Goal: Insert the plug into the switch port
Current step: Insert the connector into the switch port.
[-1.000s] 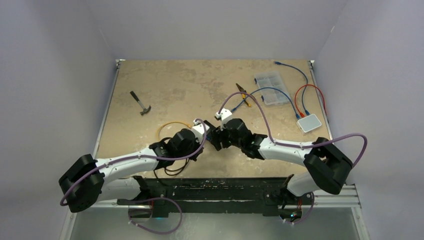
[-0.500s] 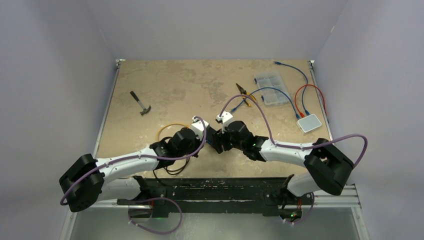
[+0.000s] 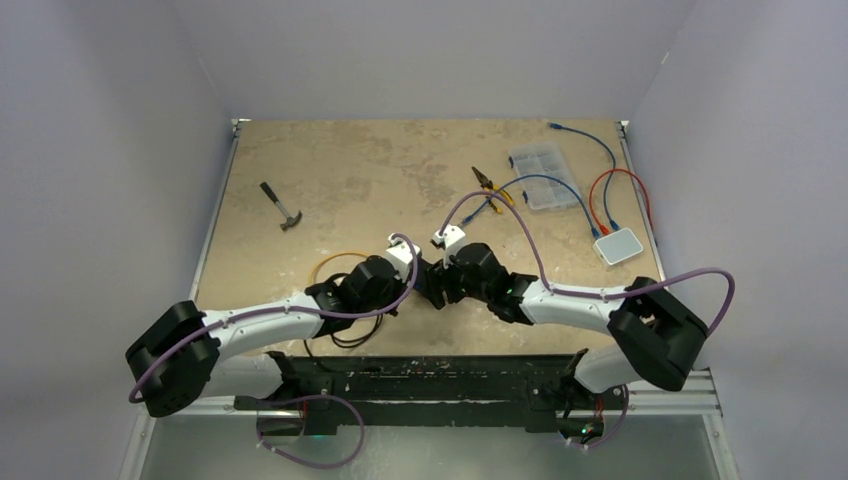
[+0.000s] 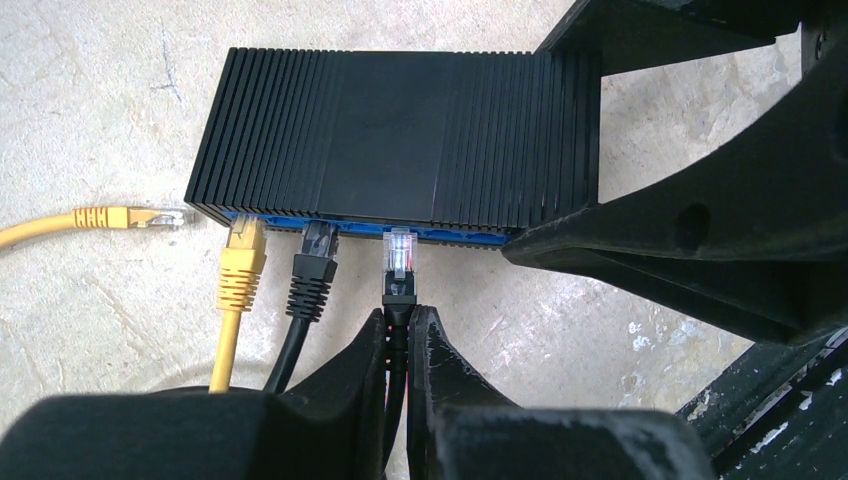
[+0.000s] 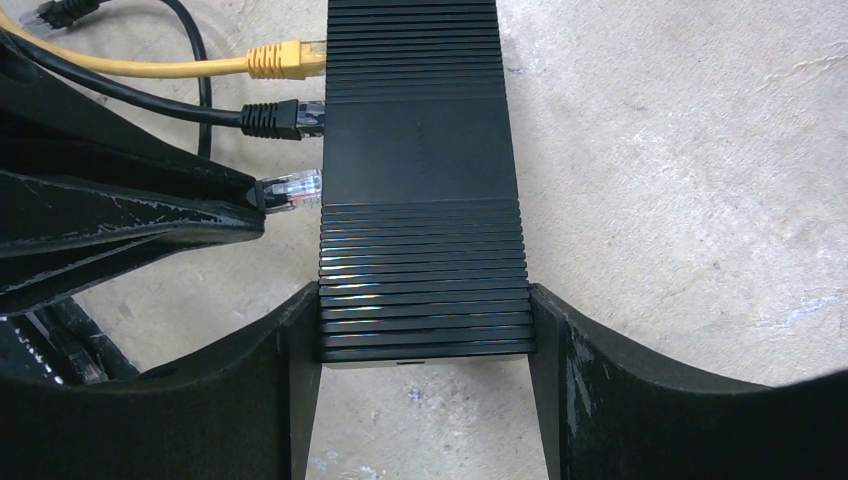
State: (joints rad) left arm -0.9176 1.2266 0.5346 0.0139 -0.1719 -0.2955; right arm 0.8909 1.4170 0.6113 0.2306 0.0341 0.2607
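Clearly the risk now lies in the last push. The left pincer (image 4: 398, 325) is clamped on the plug (image 4: 400, 258) by its black boot, and the clear tip meets the blue port face of the switch (image 4: 400, 130), which is held above the surface (image 4: 100, 100) toward its front edge, about midway across. More clear plastic shows on this plug than on the yellow plug (image 4: 243, 262) and the black plug (image 4: 315, 265) seated to its left, so I judge it not fully home; whether the latch has caught cannot be told.

The right pincer (image 5: 425, 330) is closed across the switch's end, one finger against each side. That hold is what resists the push. If it slips on the ribbed casing, the switch may slide away or twist, and the plug would jam against the port edge.

Because the grip sits behind the tip on the soft boot, the plug can tilt under load. A tilted tip could bind, or the cable could buckle.

The left fingers (image 4: 350, 370) are also just beside the black plug's cable, so drifting left could nudge that neighbour loose. A spare yellow plug (image 4: 125, 217) lies free at the far left, clear of the work.
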